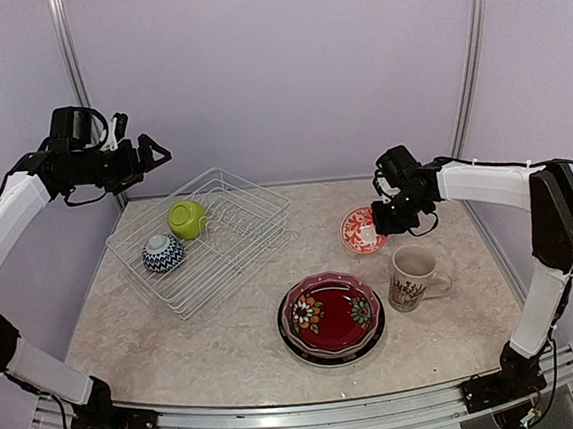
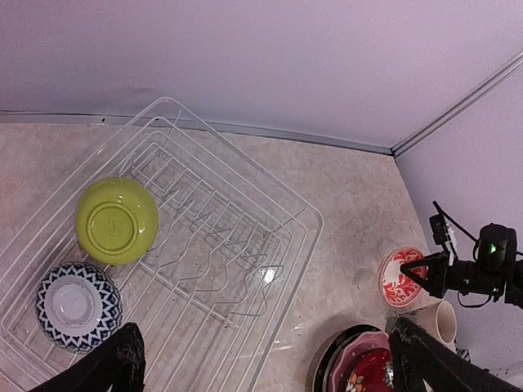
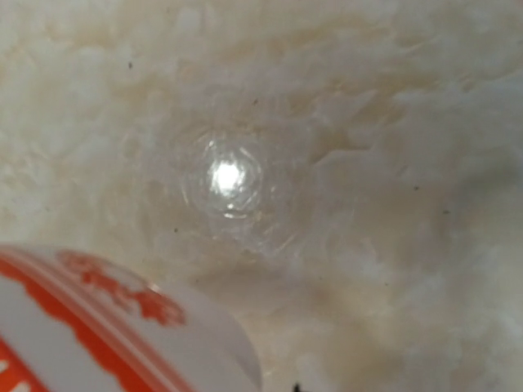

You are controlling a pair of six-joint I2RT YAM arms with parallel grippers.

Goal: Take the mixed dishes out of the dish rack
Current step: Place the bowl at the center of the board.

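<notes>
Marbled table (image 1: 229,360), lilac walls. The rack (image 1: 260,199) sits back left, holding a green bowl (image 1: 187,219) and a blue bowl (image 1: 162,252). The left gripper (image 1: 155,151) hangs spread wide, raised beside it. The right gripper (image 1: 377,228) pinches the tilted red bowl (image 1: 356,226) near the mug (image 1: 410,277), whose lettering is illegible.

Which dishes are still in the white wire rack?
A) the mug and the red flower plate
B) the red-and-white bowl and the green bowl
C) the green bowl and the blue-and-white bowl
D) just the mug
C: the green bowl and the blue-and-white bowl lie upside down in the dish rack, while the mug and the stacked plates stand outside it on the table.
</notes>
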